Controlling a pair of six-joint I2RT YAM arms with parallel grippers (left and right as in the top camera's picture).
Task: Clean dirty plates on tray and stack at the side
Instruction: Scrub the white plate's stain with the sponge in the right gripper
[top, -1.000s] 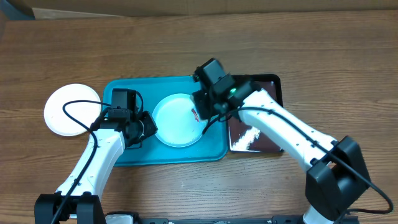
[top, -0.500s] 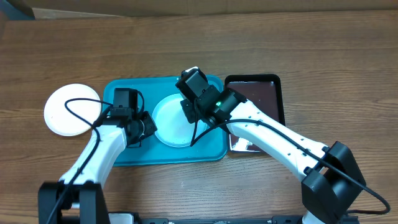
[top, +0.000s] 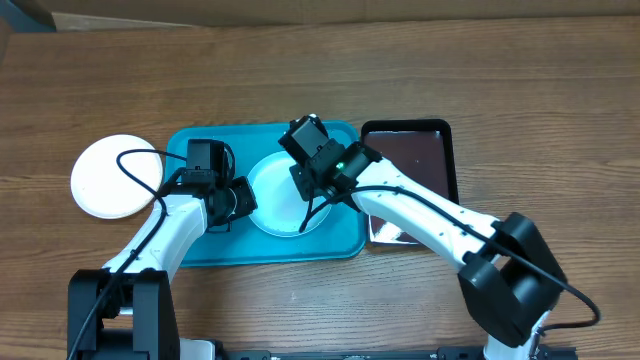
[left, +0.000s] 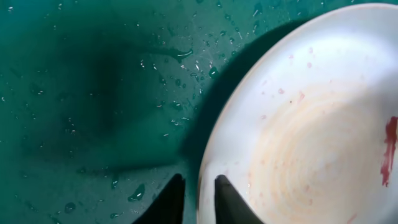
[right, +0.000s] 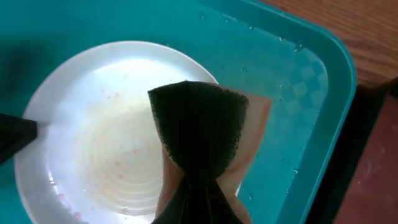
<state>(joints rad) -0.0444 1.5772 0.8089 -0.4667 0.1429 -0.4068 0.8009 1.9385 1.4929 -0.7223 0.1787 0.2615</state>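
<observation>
A pale round plate (top: 272, 208) with faint red-brown smears lies in the turquoise tray (top: 205, 250). In the left wrist view the plate (left: 311, 143) carries a red streak at its right edge. My left gripper (left: 199, 202) straddles its rim, one finger outside and one over the plate, closing on it. My right gripper (right: 199, 205) is shut on a sponge (right: 199, 130) with a dark green face and tan body, and hangs over the right part of the plate (right: 106, 143). In the overhead view the left gripper (top: 243, 200) is at the plate's left edge and the right gripper (top: 318, 180) above its right side.
A second plate, white (top: 110, 177), lies on the wooden table left of the tray. A black glossy tray (top: 425, 150) sits against the turquoise tray's right side. Water drops dot the tray floor (left: 93, 93).
My right arm has shifted slightly left above the plate, carrying the sponge. My left gripper's jaws have narrowed onto the plate's rim.
</observation>
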